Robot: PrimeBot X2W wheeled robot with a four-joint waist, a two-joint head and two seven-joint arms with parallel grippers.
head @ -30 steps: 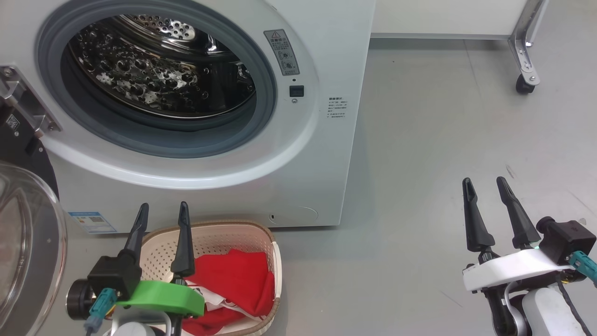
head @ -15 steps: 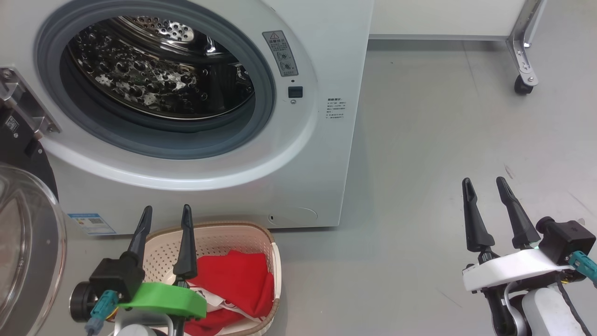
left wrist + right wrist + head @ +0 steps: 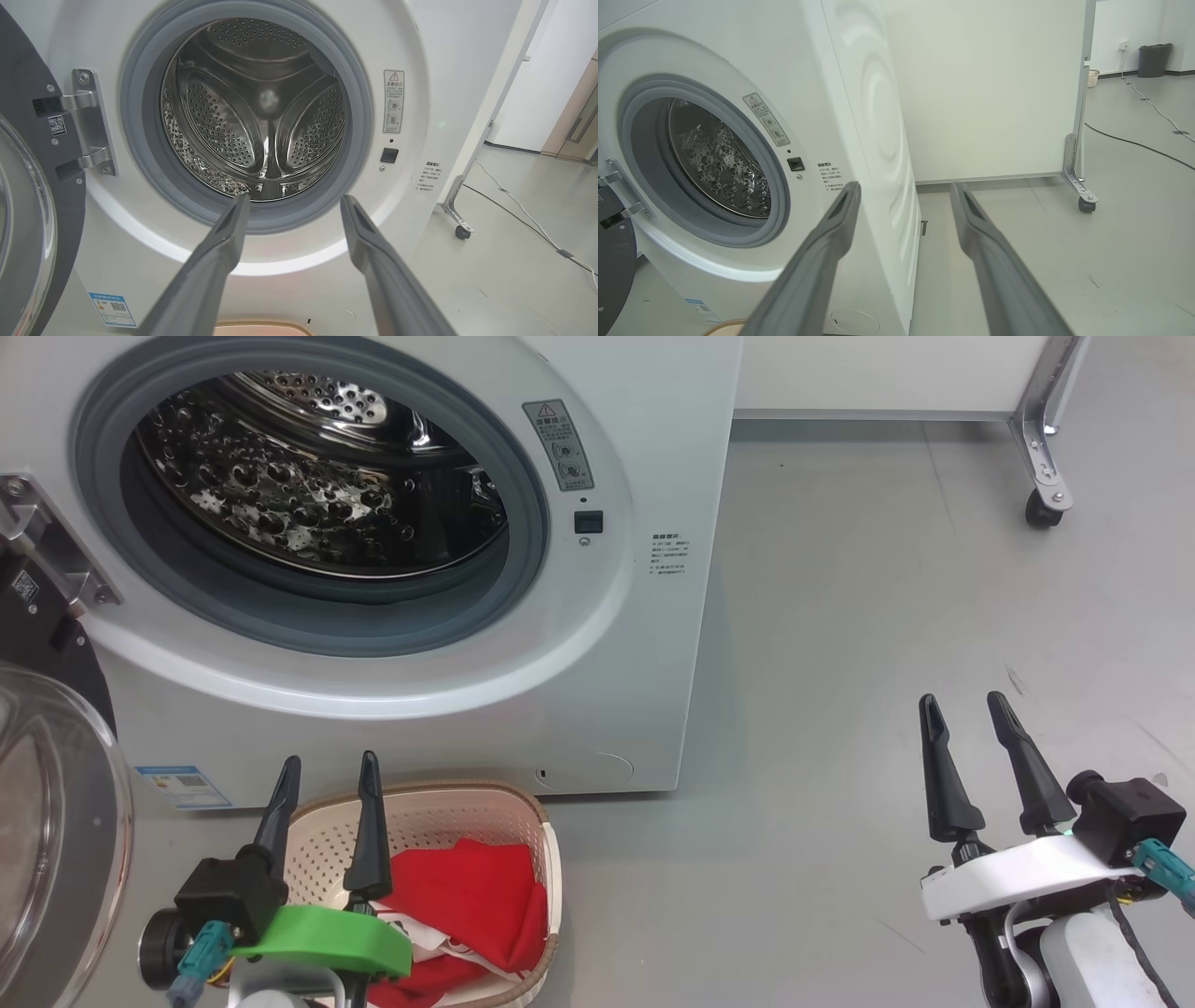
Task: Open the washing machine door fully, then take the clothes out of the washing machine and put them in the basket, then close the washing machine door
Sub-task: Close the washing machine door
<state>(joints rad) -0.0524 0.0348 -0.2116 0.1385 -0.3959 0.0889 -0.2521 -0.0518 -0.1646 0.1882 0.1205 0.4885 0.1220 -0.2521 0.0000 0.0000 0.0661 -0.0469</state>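
Note:
The white washing machine (image 3: 644,448) stands with its steel drum (image 3: 308,485) bare of fabric, also seen straight on in the left wrist view as the drum (image 3: 261,112). Its door (image 3: 47,821) hangs swung out at the far left, glass bowl facing me; the door (image 3: 28,196) fills the left edge there. The red clothes (image 3: 467,905) lie in the cream basket (image 3: 439,807) on the floor before the machine. My left gripper (image 3: 327,767) hovers open over the basket's back-left part, holding nothing. My right gripper (image 3: 962,705) stands open over bare floor to the right, fingers (image 3: 817,261) spread.
A white panel on a metal leg with a caster wheel (image 3: 1038,509) stands at the back right. A cable (image 3: 1139,144) runs across the grey floor beyond it. A dark bin (image 3: 1153,58) sits far off. Open floor (image 3: 840,709) lies right of the machine.
The head view has shifted slightly, so the machine and floor sit a little left and lower. Both grippers stay open and hold their places; the clothes lie unchanged in the basket.

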